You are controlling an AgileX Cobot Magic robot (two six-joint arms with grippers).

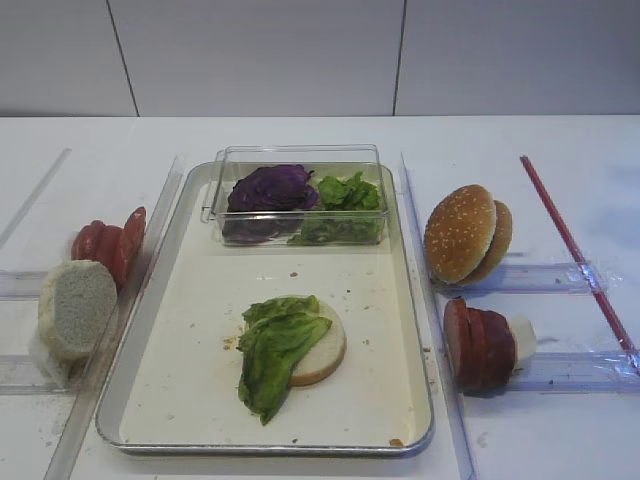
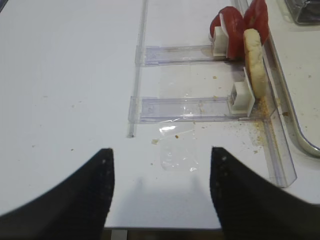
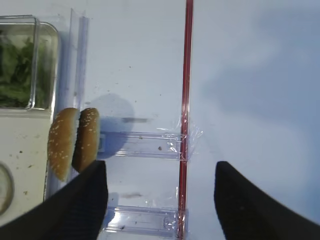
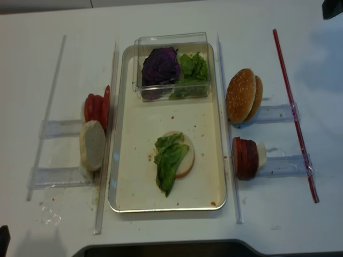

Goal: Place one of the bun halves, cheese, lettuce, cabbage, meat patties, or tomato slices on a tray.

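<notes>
Tray [image 1: 190, 300] already has a pale bun half [image 1: 322, 352] w/ lettuce [image 1: 272, 350] laid on top, so next up looks like cabbage [image 1: 270, 188], meat patties [image 1: 480, 343] or tomato slices [image 1: 110, 243]; both claws, left claw [image 2: 160, 187] & right claw [image 3: 161, 200], spread, empty, off-tray.

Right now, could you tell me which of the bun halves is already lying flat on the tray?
The pale bun half in the middle of the tray, cut face up under a lettuce leaf. The other bun halves stand on edge in the clear racks beside the tray.
</notes>
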